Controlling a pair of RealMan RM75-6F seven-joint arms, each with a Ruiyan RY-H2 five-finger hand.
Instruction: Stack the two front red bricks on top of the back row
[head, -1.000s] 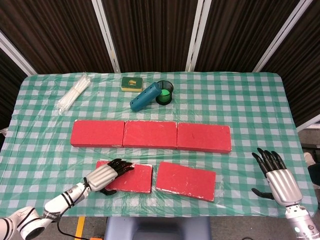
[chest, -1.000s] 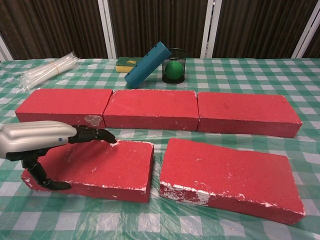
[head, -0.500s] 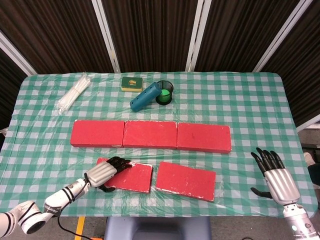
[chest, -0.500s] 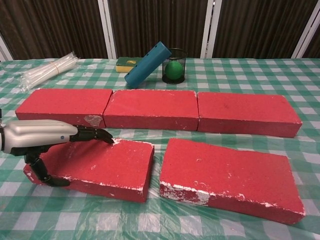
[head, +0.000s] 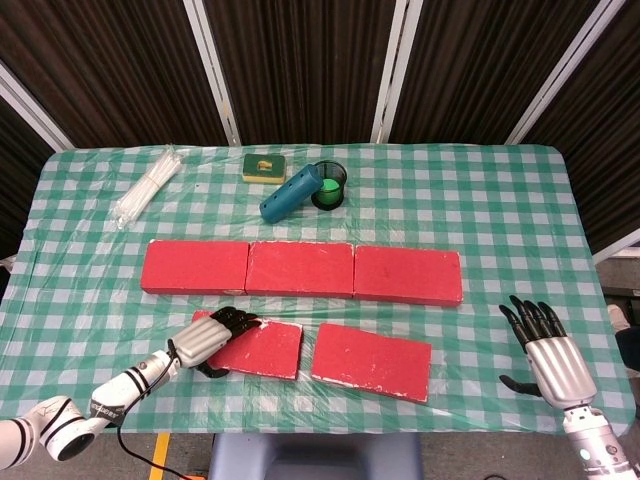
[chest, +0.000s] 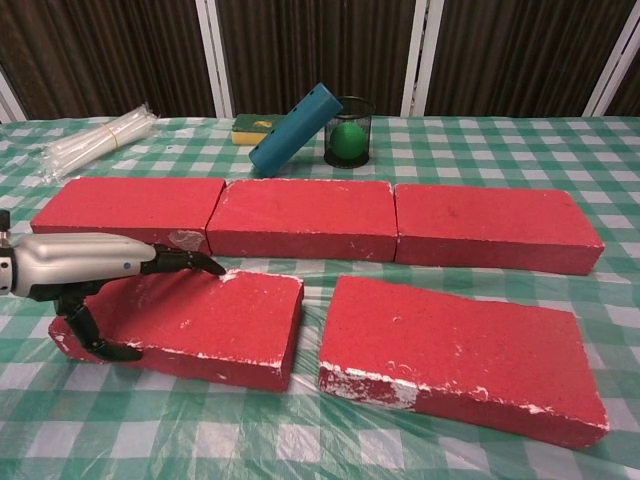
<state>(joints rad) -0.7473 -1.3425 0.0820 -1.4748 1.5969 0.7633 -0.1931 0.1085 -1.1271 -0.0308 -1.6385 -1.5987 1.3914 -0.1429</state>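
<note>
the left hand (chest: 75, 265) has a smooth silver-grey back shell with a small blue dot, and slim black fingers (chest: 190, 263). its forearm is white with black bands. the right hand (head: 548, 348) matches, with a ribbed silver back.

Robot lab: checkered plastic-covered table (head: 480, 190), dark slatted wall panels (head: 300, 60) (staged props).

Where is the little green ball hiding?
In the chest view, the green ball sits inside the dark cup at the back, behind the middle red brick, with the blue tube leaning on that cup.
</note>
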